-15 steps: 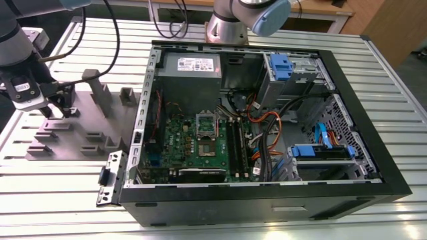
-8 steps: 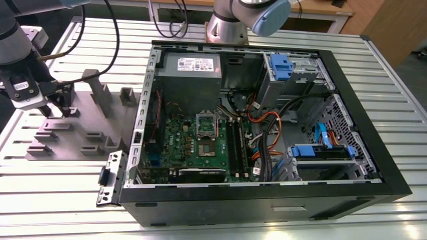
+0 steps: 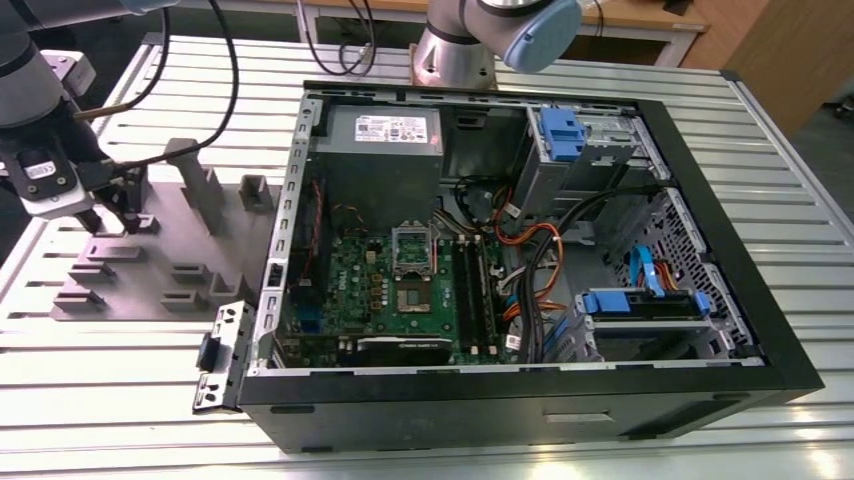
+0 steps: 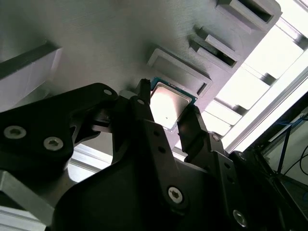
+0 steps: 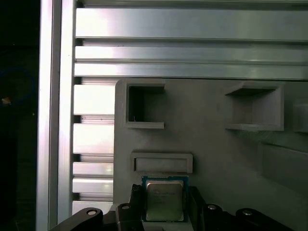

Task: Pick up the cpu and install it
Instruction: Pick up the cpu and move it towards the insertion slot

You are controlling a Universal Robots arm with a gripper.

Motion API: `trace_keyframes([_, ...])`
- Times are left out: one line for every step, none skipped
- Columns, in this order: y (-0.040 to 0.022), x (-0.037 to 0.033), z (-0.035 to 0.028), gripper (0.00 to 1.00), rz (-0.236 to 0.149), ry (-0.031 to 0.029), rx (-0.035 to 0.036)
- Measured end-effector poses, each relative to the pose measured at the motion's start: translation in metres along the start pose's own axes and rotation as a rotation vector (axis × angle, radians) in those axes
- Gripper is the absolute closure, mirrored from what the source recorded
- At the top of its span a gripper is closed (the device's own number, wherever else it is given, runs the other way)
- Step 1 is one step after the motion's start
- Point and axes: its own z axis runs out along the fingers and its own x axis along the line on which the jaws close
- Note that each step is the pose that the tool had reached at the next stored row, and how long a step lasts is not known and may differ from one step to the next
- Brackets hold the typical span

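Hand (image 4: 166,109) looks clenched on the cpu (image 5: 164,201), with fingers (image 4: 143,103) on two opposite edges. The chip is at the grey fixture (image 3: 160,250) on the worktop (image 3: 134,370), well apart from the open computer case (image 3: 534,250). To do it well, keep the chip flat, squeeze the edges only, no tilt; the lid print is faint and illegible, and the white label (image 3: 387,128) in the case is too small to read.

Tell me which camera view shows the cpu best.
The first wrist view: the cpu faces the camera squarely, its whole metal top visible. The second wrist view shows it obliquely, partly behind the end effector. In the exterior view it is too small to tell.
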Motion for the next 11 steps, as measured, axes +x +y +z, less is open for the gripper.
trace_keyframes([0.0, 0.0, -0.0001, 0.53, 0.0, -0.0002, 0.0005])
trace_keyframes([0.0, 0.0, -0.0003, 0.53, 0.0, -0.0001, 0.001])
trace_keyframes([0.0, 0.0, -0.0005, 0.53, 0.0, 0.0001, 0.0014])
trace_keyframes([0.0, 0.0, -0.0007, 0.53, 0.0, 0.0, 0.0017])
trace_keyframes([0.0, 0.0, -0.0008, 0.53, 0.0, 0.0001, 0.0034])
trace_keyframes([0.0, 0.0, -0.0015, 0.53, 0.0, 0.0001, 0.0062])
trace_keyframes([0.0, 0.0, -0.0016, 0.53, 0.0, 0.0001, 0.0064])
trace_keyframes([0.0, 0.0, -0.0018, 0.53, 0.0, 0.0001, 0.0067])
trace_keyframes([0.0, 0.0, -0.0019, 0.53, 0.0, 0.0, 0.0069])
trace_keyframes([0.0, 0.0, -0.002, 0.53, 0.0, 0.0001, 0.0071])
trace_keyframes([0.0001, 0.0, -0.0029, 0.53, 0.0, 0.0, 0.0101])
